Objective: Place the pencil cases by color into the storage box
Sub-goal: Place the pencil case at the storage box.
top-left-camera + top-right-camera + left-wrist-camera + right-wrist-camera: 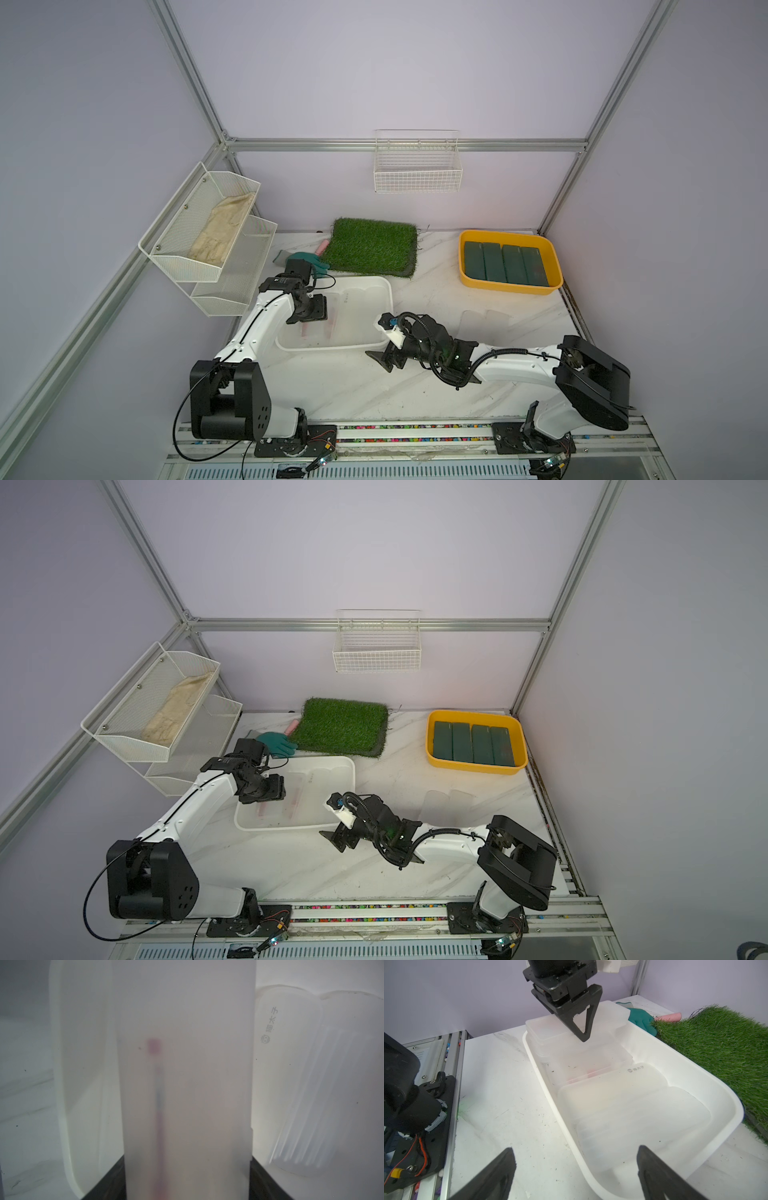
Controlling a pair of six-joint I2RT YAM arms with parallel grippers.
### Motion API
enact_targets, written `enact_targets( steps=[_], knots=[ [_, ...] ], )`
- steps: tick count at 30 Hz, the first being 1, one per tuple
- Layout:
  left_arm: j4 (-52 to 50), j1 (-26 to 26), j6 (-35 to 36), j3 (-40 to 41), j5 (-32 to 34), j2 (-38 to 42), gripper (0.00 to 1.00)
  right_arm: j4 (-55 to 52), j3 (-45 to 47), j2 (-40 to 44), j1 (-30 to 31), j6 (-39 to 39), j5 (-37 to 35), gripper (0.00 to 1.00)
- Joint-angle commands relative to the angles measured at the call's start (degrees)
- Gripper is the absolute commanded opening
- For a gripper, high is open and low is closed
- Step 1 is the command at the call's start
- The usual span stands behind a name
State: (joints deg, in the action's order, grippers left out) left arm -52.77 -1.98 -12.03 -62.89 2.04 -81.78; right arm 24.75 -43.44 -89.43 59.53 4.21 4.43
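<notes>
My left gripper [319, 316] hangs over the left end of the white storage box [332, 347], shut on a frosted white pencil case [187, 1084] with a pink pen blurred inside. From the right wrist, that held case [550, 1027] sits just above other frosted cases [612, 1093] lying in the box. Two more frosted cases [484, 324] lie on the table to the right. Several dark green cases [505, 264] fill the yellow box [509, 287]. My right gripper [384, 359] stands open and empty, low at the white box's near right corner [591, 1176].
A fake-grass mat [372, 245] lies behind the white box, with a teal glove [311, 262] and a pink stick [322, 247] at its left edge. A mesh shelf [208, 237] hangs on the left wall and a wire basket [417, 166] on the back wall.
</notes>
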Motion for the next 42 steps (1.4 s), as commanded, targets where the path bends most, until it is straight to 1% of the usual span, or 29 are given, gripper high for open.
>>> enact_targets(
  steps=[1,4,8,11,14,20,29,36,38,40,42],
  knots=[
    [2.98,0.55,3.19,-1.71,1.47,-1.51,0.67,3.25,1.03,-0.28,0.33,2.03,1.37,0.92],
    [4.51,0.6,4.32,-0.73,3.7,-1.67,0.67,3.2,0.99,0.33,0.33,2.08,1.81,0.92],
    [6.7,0.74,5.49,2.01,5.04,-1.43,0.67,3.11,1.34,1.32,0.33,2.1,1.75,0.92],
    [9.34,1.95,6.1,4.24,6.11,-1.28,0.67,3.13,1.66,2.13,0.33,2.12,1.81,0.92],
    [11.67,3.84,5.88,5.66,5.67,-1.44,0.67,3.06,2.0,2.83,0.33,2.12,1.79,0.92],
    [15.92,4.69,6.81,8.2,7.94,-1.49,0.67,3.11,2.83,3.92,0.33,2.21,0.98,0.92],
    [17.59,6.02,9.56,7.75,8.11,-6.42,0.7,3.04,2.94,3.36,0.33,2.21,0.78,0.92],
    [16.29,6.2,12.03,4.35,9.58,-9.54,0.71,3.09,3.32,3.32,0.33,2.12,0.59,0.92],
    [16.28,6.53,11.91,3.93,9.48,-9.55,0.74,3.11,3.29,3.22,0.33,2.12,0.41,0.92],
    [16.39,6.66,11.6,3.5,9.16,-9.54,0.83,2.93,3.25,3.25,0.33,2.15,0.44,0.92],
    [16.26,6.81,11.4,2.97,9.38,-9.63,0.9,2.91,3.27,3.2,0.33,2.12,0.41,0.92]
  ],
)
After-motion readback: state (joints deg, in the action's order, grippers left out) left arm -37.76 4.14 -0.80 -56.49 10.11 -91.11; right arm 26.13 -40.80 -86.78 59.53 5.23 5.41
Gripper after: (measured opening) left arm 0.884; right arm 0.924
